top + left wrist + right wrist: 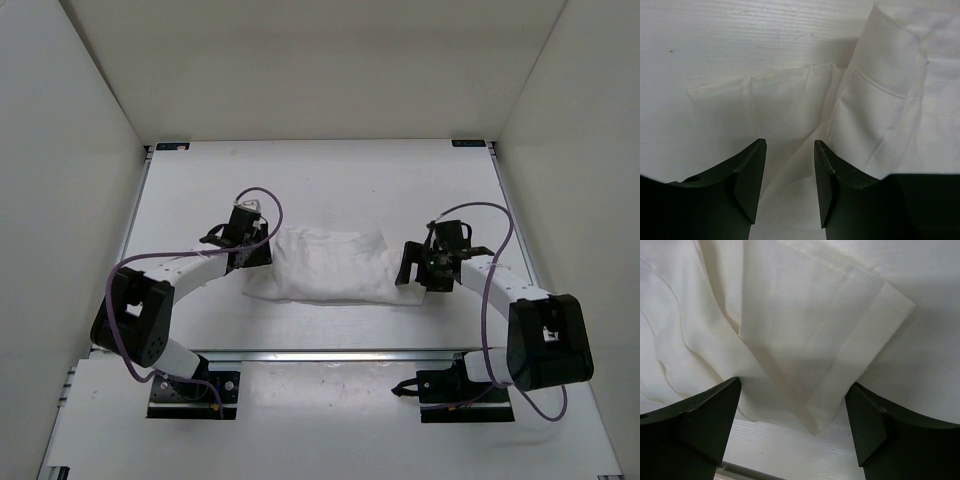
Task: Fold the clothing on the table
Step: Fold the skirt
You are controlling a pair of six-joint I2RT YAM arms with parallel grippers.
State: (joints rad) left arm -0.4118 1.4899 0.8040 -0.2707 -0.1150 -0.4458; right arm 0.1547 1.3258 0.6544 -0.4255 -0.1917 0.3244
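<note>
I see the white garment [328,265] bunched mid-table [330,175] between my arms, left gripper [790,172] part-open, right gripper [792,410] wide, both holding nothing, apparently flanking its ends for a fold.

One piece of clothing [328,265] lies on the one surface [330,180] — a single white, wrinkled garment. Two arms stand at the near edge, each carrying one tool — the left tool [240,238] and the right tool [418,262] — with two fingers apiece, four fingers in all. Two purple cables show, one looping over each arm.
</note>
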